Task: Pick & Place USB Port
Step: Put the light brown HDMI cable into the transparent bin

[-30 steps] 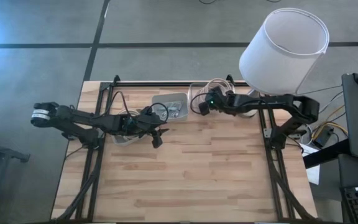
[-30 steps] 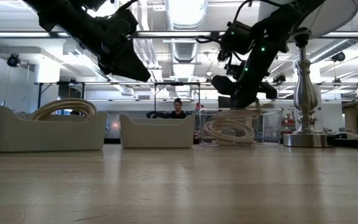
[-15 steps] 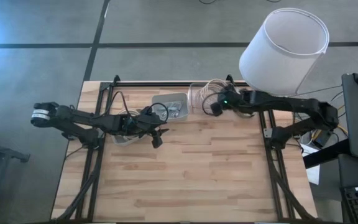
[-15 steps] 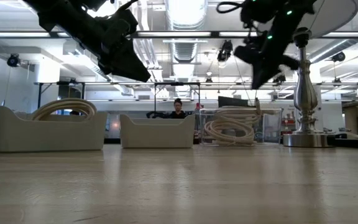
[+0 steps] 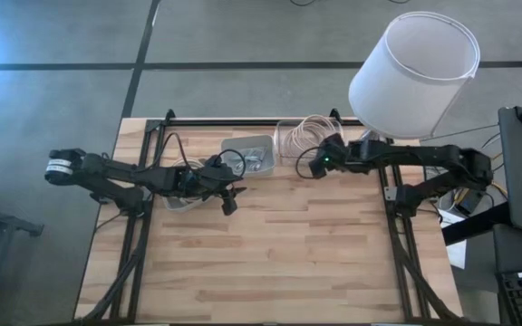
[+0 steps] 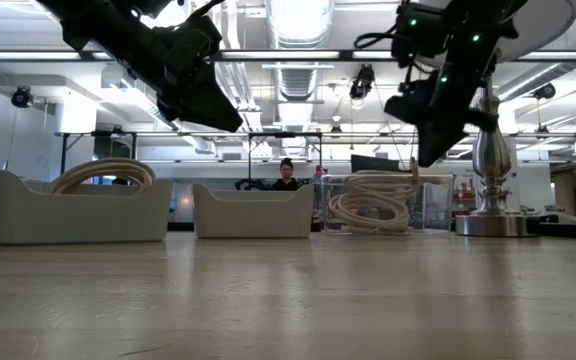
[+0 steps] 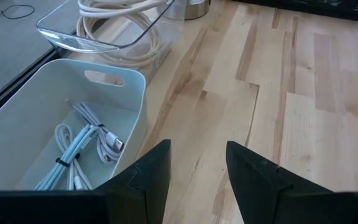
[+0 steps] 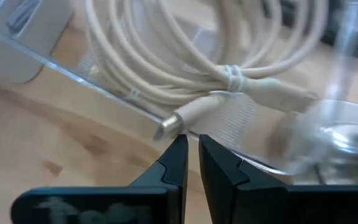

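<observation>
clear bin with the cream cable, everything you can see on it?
The clear bin is see-through plastic, open-topped, upright at the table's far edge, beside the white bin and the lamp base. It holds a coiled cream USB cable, tied at two points, plug end free. The right claw hangs just outside its wall.

The whole table (image 5: 270, 244) and both arms are seen from straight overhead in the high view. From table-top height, a level look across the boards into the room is given by the low view. The white bin (image 7: 73, 134) is viewed closely from the left wrist, the clear tray (image 8: 185, 99) from the right; both containers are shared with the high view, at 12 o'clock.
</observation>
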Available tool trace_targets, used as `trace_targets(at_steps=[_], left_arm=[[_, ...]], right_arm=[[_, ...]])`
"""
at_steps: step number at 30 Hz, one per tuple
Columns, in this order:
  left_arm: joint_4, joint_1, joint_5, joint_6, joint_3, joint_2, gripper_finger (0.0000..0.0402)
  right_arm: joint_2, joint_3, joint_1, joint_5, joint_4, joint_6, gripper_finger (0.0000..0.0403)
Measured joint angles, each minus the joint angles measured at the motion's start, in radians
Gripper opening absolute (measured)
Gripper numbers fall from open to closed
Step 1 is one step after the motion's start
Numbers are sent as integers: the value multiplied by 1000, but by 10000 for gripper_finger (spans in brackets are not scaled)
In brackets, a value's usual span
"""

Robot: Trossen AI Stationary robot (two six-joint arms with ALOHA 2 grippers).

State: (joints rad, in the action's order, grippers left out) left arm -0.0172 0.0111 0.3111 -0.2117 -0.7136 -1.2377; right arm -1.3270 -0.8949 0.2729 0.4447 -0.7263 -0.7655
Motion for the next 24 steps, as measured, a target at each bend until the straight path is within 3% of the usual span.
trace_targets(at_steps=[10,24], left_arm=[[1,0,0,12,0,0,158],[2,0,0,47,0,0,158]], right_arm=[[-116,4,5,22,181,70,38],[-65,-1,53,79,240,85,38]])
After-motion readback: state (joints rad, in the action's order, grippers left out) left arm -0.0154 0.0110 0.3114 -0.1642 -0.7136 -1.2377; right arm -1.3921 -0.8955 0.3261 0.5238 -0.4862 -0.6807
